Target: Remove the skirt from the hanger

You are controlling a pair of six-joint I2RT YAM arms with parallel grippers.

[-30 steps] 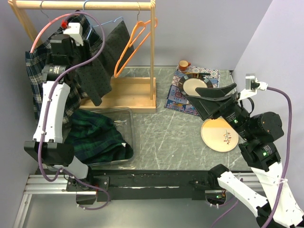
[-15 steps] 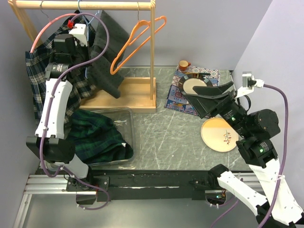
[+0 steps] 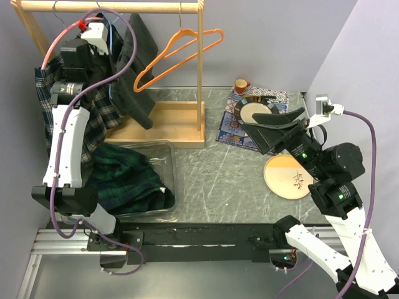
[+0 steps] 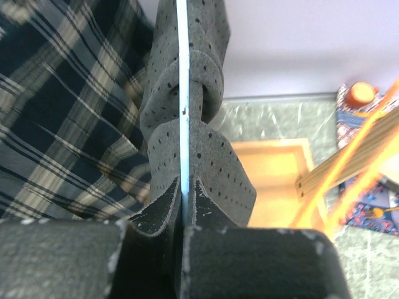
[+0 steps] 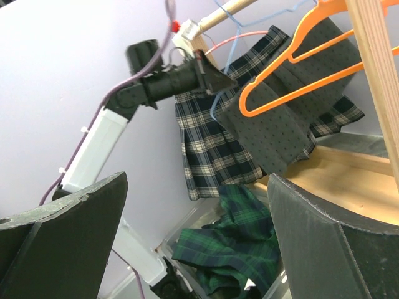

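Left hand: my left gripper [image 4: 184, 233] is pinched shut on the grey skirt's blue hanger wire [image 4: 183, 93].
Right hand: right gripper [image 3: 272, 129] is spread wide and empty, right of centre.
Skirt: upper left, hanging under the rail [image 3: 143, 7].
Progress: I judge the grip made; pulling the skirt free remains.

Left fingers [image 3: 111, 51] pinched on blue hanger [image 3: 134, 81] under rail [image 3: 143, 7]; orange hanger [image 3: 181, 53] beside; right fingers [image 3: 277, 138] spread.

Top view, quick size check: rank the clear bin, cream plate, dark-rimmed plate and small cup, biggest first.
1. clear bin, clearly the largest.
2. cream plate and dark-rimmed plate: they look about alike. The dark-rimmed one is partly covered, so I won't rank them.
3. small cup, the smallest.
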